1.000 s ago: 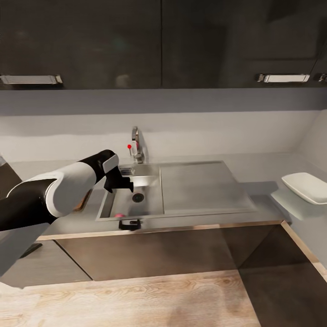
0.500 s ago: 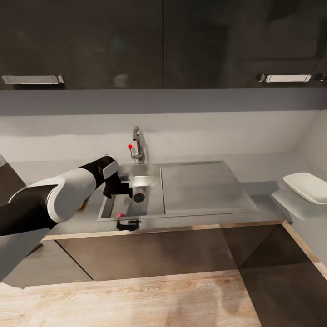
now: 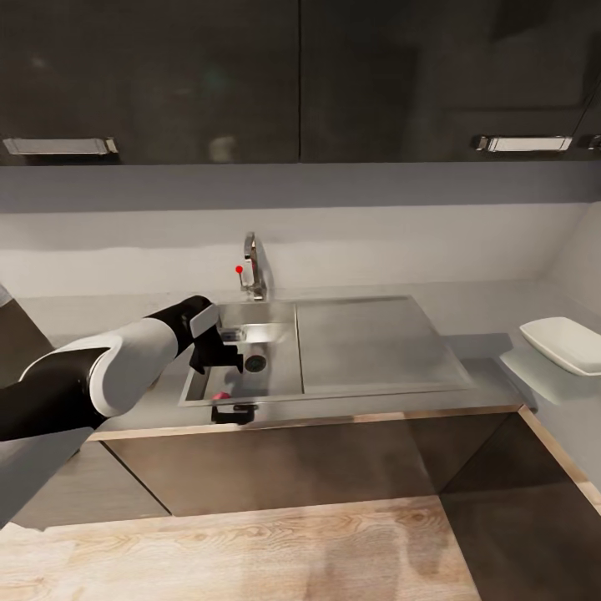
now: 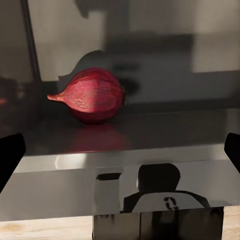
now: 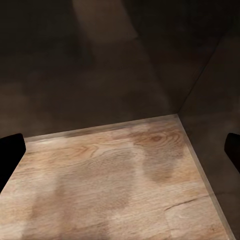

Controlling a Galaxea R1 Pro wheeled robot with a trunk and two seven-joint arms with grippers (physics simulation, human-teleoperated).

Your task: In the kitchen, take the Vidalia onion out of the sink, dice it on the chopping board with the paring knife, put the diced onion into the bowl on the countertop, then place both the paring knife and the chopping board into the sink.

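Down in the sink (image 3: 275,334), the onion (image 3: 220,396) lay on the basin floor against the near wall, toward the basin's left corner, a small pinkish-red spot in the head view; the left wrist view showed it as a red bulb (image 4: 93,95) resting on its side on the grey steel, pointed tip outward, with its reflection on the floor beneath it. Above it the left gripper (image 3: 234,361) hung over the basin, close to the round drain (image 3: 255,363) and apart from the onion, touching nothing that could be seen; its two dark fingertips (image 4: 11,156) stood at opposite edges of the wrist picture, spread wide with the onion between and beyond them. A dark reflection of the gripper showed on the metal front edge below the basin. Behind the basin rose the tap (image 3: 252,269) with its red knob, and to the right lay the flat drainboard. Farther right on the countertop (image 3: 476,334), well apart from the sink, sat the white bowl (image 3: 563,344). Dark wall cabinets hung above, dark base cabinets stood below, and pale wood floor ran in front. The right gripper (image 5: 120,150) pointed at that floor beside a dark cabinet corner, its fingertips likewise wide apart and holding nothing
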